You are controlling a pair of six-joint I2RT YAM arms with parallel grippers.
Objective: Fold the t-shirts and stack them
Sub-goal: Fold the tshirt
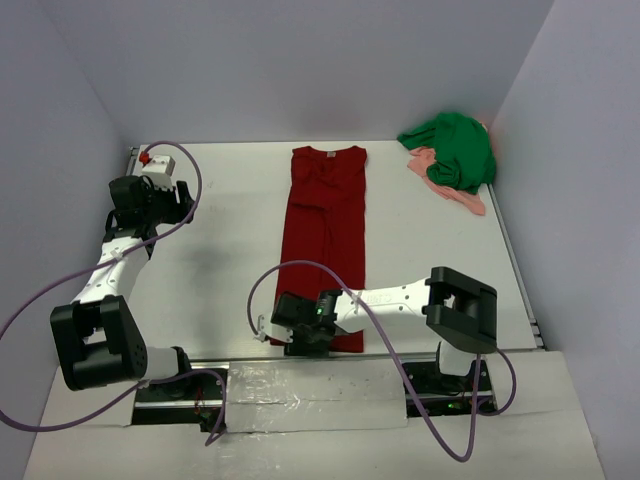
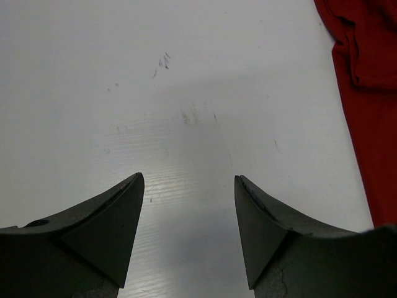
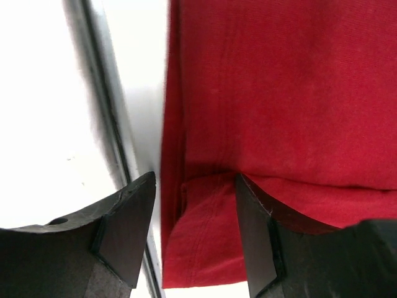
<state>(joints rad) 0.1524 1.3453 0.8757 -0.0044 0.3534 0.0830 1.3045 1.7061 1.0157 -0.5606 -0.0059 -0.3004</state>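
The dark red t-shirt [image 1: 328, 230] lies folded into a long narrow strip down the middle of the table [image 1: 230, 250]. My right gripper [image 1: 287, 336] is low over its near left hem corner. In the right wrist view that gripper [image 3: 195, 180] is open, and the doubled red hem [image 3: 211, 248] lies between its fingers. A bright green t-shirt [image 1: 455, 150] sits bunched in the back right corner on a salmon-pink cloth [image 1: 466, 199]. My left gripper [image 1: 180, 207] hovers open over bare table at the back left [image 2: 189, 180]. The red shirt's edge [image 2: 366, 124] shows at the right of its view.
A small white mount with a red cable plug sits on my left gripper. Grey walls close in the table on three sides. A dark rail [image 3: 105, 124] runs along the table's near edge beside the red hem. Purple cables loop from both arms.
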